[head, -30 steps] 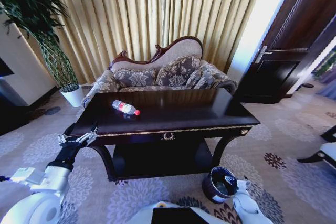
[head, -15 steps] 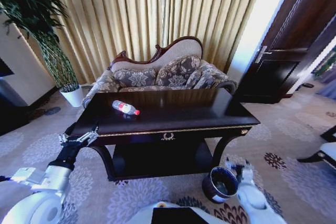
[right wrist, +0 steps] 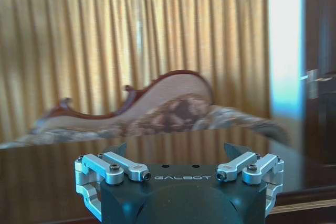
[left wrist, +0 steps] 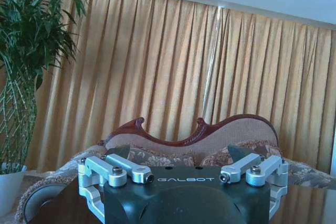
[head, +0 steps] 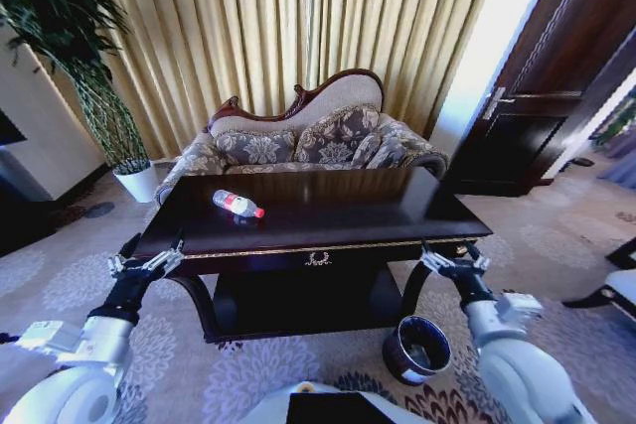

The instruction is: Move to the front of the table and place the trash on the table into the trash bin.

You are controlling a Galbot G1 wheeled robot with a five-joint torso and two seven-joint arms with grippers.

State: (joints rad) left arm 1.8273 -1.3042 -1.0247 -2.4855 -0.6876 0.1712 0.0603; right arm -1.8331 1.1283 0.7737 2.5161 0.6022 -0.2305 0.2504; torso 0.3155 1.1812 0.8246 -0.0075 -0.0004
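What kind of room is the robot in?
Probably a fancy hotel suite or sitting room: there is a carved, patterned sofa, long gold curtains, a glossy dark table with gold trim, and a flower-patterned carpet.

Gold pleated curtains (head: 298,27) hang floor to ceiling across the back wall, and a brightly lit strip of white wall stands beside them. A carved wooden-framed sofa (head: 308,136) with floral cushions sits in front of the drapes. A tall leafy plant (head: 70,57) rises from a white pot (head: 137,183) in the corner. Dark panelled wooden doors (head: 556,76) stand by the white wall. Underfoot, a pale carpet (head: 556,275) patterned with purple flower medallions.
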